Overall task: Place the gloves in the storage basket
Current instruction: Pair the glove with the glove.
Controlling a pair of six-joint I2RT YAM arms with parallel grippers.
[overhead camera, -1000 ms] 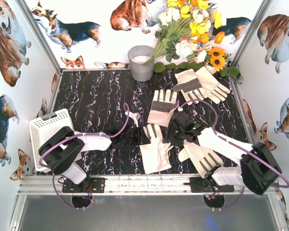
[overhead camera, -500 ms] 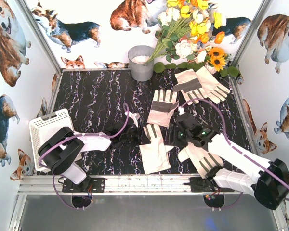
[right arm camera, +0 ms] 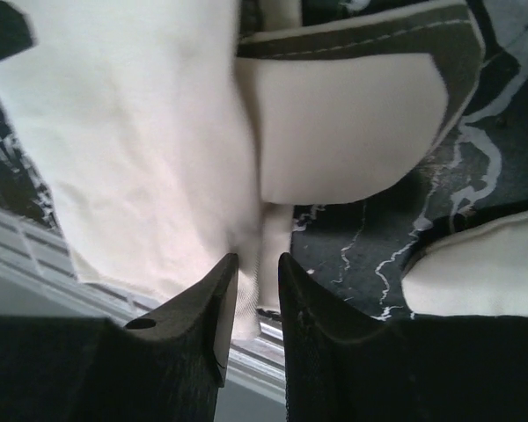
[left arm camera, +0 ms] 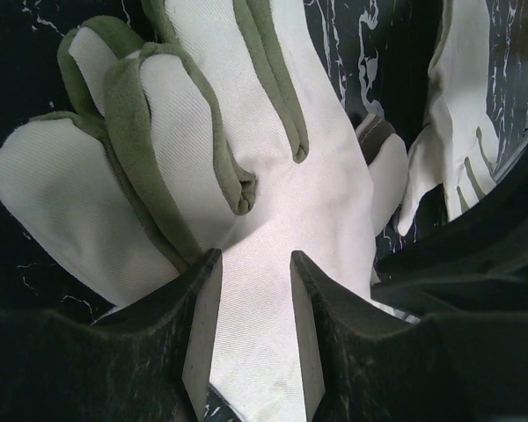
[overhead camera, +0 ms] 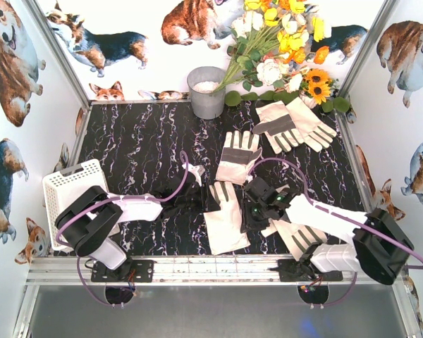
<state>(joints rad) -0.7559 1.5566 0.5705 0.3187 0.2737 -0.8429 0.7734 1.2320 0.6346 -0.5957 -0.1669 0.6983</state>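
Basket (overhead camera: pixel 65 189): white, with lattice sides, at the left edge of the table (overhead camera: pixel 137 144). No glove shows inside it.
Left gripper (overhead camera: pixel 197 196): right of the basket, low over the left edge of the middle glove. In the left wrist view (left arm camera: pixel 253 334) the jaws stand a narrow gap apart. Flat white cloth shows between them, with no fold pinched.
Middle glove (overhead camera: pixel 225 222): further right of the basket, flat on the table with its fingers pointing away from the arms. The left wrist view (left arm camera: pixel 273 176) shows cream cloth with grey-green finger strips.
Second glove (overhead camera: pixel 238 156): right of the basket and further back than the middle glove, its grey patch facing up.
Right gripper (overhead camera: pixel 254 211): well to the right of the basket, at the right edge of the middle glove. In the right wrist view (right arm camera: pixel 257 303) the jaws are almost together, with the edge of that glove (right arm camera: pixel 141 132) between them, not pinched.
Front glove (overhead camera: pixel 299 236): right of the right gripper, partly under the right arm.
Pair of gloves (overhead camera: pixel 292 125): furthest from the basket, overlapping each other at the back right.
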